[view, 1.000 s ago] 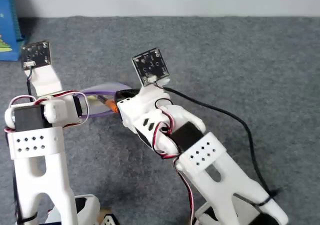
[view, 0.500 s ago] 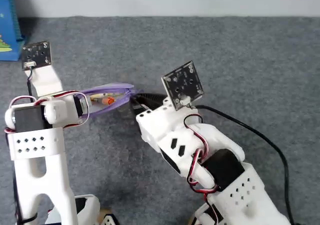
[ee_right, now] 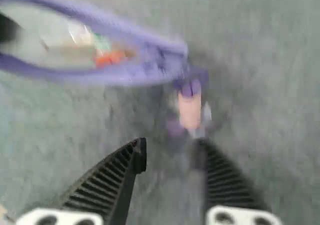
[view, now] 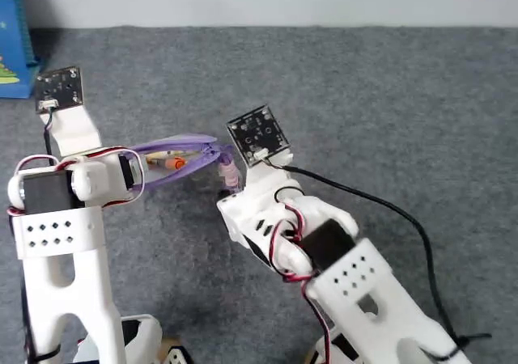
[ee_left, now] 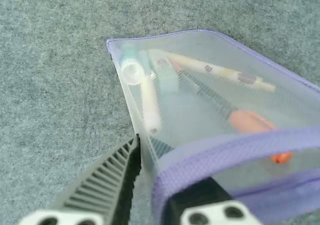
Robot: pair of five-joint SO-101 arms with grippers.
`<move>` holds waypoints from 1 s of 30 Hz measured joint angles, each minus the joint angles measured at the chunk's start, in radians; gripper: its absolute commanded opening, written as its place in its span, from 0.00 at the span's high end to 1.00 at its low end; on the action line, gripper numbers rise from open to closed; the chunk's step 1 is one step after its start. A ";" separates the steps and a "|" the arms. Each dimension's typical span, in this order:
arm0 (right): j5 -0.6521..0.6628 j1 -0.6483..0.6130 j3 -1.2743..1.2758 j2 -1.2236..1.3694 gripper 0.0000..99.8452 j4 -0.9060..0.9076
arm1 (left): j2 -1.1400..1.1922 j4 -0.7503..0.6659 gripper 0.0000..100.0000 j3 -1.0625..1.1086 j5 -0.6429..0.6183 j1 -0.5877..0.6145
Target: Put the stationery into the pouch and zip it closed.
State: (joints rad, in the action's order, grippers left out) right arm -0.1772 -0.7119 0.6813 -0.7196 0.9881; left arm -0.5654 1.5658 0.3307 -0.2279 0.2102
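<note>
Main risk: the zipper pull point(ee_right: 190, 107) is small, dangles loose and sits just past the right gripper point(ee_right: 171, 147), whose jaws are spread with nothing between them. Closing from here could miss it or grab fabric. Second risk: the left gripper point(ee_left: 150, 160) is pinched on only the pouch point(view: 174, 158) edge, so a hard zip tug may slip it. The pens point(ee_left: 200, 85) are inside, mouth unzipped. The pouch sits left-centre in the high view; the right arm is angled in from lower right.
</note>
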 measured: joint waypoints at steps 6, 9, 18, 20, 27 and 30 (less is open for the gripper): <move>-0.005 0.002 0.026 0.094 0.78 -0.152 | 0.000 0.000 0.99 0.000 0.000 0.000; 0.003 0.020 0.026 0.173 0.78 -0.241 | 0.000 0.000 0.99 0.000 0.000 0.000; 0.031 0.110 0.026 0.344 0.89 -0.390 | 0.000 0.000 0.99 0.000 0.000 0.000; 0.031 0.110 0.026 0.342 0.95 -0.399 | 0.000 0.000 0.99 0.000 0.000 0.000; 0.031 0.112 0.026 0.311 0.94 -0.417 | 0.000 0.000 0.99 0.000 0.000 -0.002; 0.031 0.112 0.026 0.311 0.97 -0.417 | 0.000 0.000 0.99 0.000 0.000 -0.002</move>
State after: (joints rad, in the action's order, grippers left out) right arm -0.1465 -0.5999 0.7073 -0.4081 0.5708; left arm -0.5654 1.5658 0.3307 -0.2279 0.2087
